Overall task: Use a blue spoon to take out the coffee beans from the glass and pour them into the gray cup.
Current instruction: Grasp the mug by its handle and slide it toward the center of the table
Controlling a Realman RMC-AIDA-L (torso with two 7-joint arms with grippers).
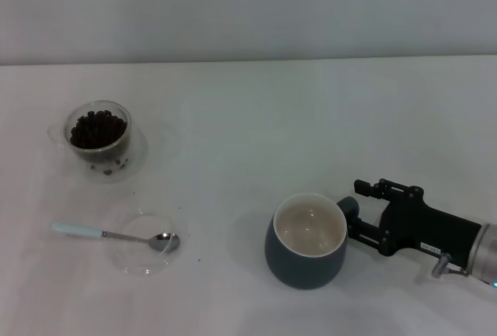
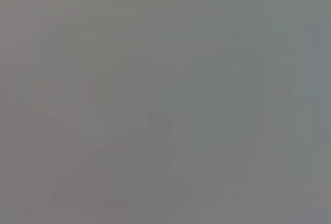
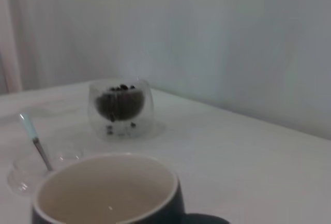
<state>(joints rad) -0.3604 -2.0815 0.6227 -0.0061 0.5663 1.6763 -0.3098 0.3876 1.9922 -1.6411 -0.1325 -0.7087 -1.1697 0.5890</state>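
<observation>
Now right gripper (image 1: 351, 218) sitting low on white table (image 1: 311, 119), fingers straddling handle side of gray cup (image 1: 307, 240); whether clamped on handle or loose, cannot tell. Cup standing upright, cream inside looking bare. Blue spoon (image 1: 116, 235) lying across shallow glass dish (image 1: 144, 243), bowl end resting inside dish, well apart from jaws. Glass (image 1: 99, 136) sitting behind dish, holding coffee beans (image 1: 97, 128). Left gripper not showing in any view.

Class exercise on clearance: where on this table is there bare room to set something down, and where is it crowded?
Bare: the table between the glass and gray cup. Crowded: the glass, blue spoon and dish at left; right gripper beside the cup.
</observation>
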